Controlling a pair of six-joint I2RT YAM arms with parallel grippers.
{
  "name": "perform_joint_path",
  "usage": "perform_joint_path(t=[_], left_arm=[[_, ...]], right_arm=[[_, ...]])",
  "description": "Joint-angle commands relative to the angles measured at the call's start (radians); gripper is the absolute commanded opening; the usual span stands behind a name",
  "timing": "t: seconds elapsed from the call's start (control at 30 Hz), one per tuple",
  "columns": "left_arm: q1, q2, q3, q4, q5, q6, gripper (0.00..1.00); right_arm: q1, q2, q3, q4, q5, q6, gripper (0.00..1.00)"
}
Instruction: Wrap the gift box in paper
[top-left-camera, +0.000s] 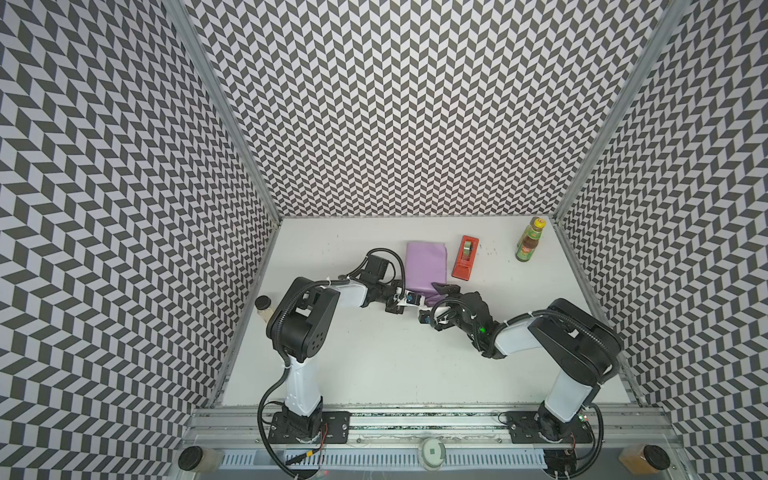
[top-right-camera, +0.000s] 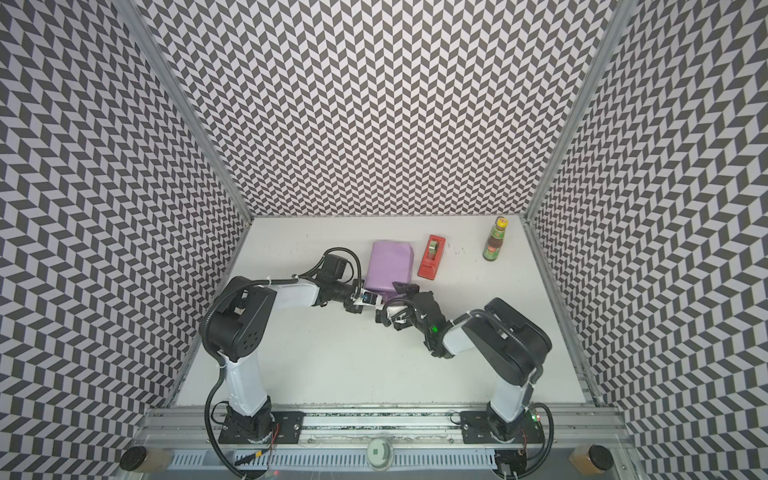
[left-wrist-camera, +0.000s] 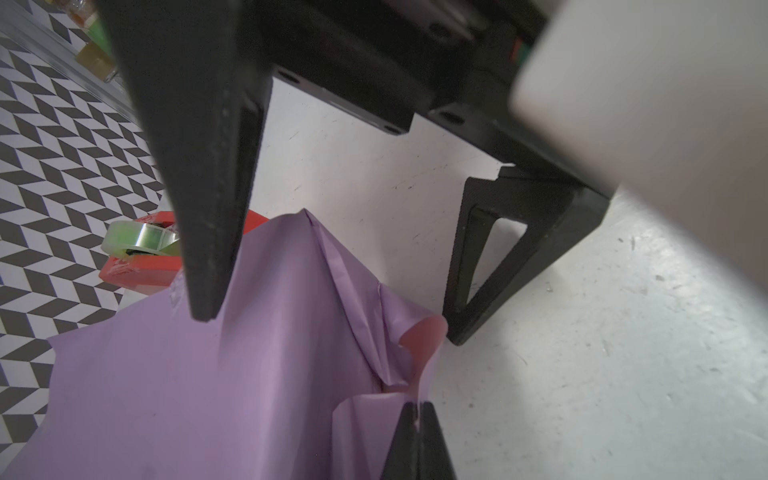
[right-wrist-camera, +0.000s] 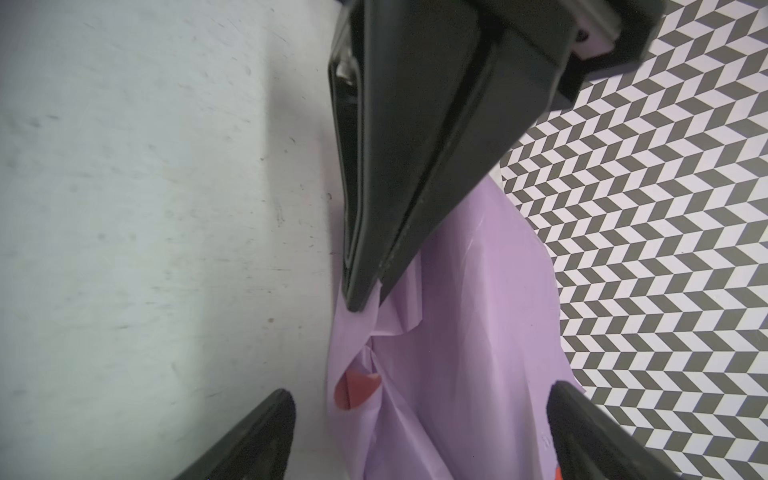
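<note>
- In both top views the paper (top-left-camera: 426, 266) (top-right-camera: 390, 266) is a lilac parcel on the table (top-left-camera: 374, 365). No navy shows anywhere, so the gift box must be inside, fully covered. I'd call the main wrap done.
- Also in both top views, the red tape dispenser (top-left-camera: 465, 257) sits just beside the parcel. A bottle (top-left-camera: 528, 243) stands well apart in the far corner.
- At the near end, in a top view, the left gripper (top-left-camera: 420, 300) and right gripper (top-left-camera: 431, 302) meet at the parcel's rumpled near edge. That end looks like the unfinished part.
- In the left wrist view, the left gripper (left-wrist-camera: 417, 415) is clamped tight on a loose flap of paper (left-wrist-camera: 208, 395), and the pink underside curls out just past it.
- The right gripper (left-wrist-camera: 330, 328) is spread wide there, one finger over the parcel's top and the other down beside it. It grasps nothing.
- In the right wrist view, the right gripper (right-wrist-camera: 419, 395) straddles the parcel's end with its jaws apart, and the paper (right-wrist-camera: 478, 332) lies between them.
- The left gripper (right-wrist-camera: 357, 303) pinches the corner flap opposite, next to a pink pocket gaping open.
- By my reading, what's left is folding this end flat and taping it down. I can't tell whether any seam is taped yet.
</note>
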Motion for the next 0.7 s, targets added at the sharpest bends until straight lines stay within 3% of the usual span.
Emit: perform_joint_path(t=[0.0, 0.67], left_arm=[[0.005, 0.009, 0.016, -0.031, 0.02, 0.013, 0.0], [0.002, 0.013, 0.02, -0.026, 0.008, 0.004, 0.0]], right_arm=[[-0.017, 0.028, 0.027, 0.071, -0.035, -0.017, 0.93], [-0.042, 0.063, 0.051, 0.096, -0.06, 0.006, 0.62]])
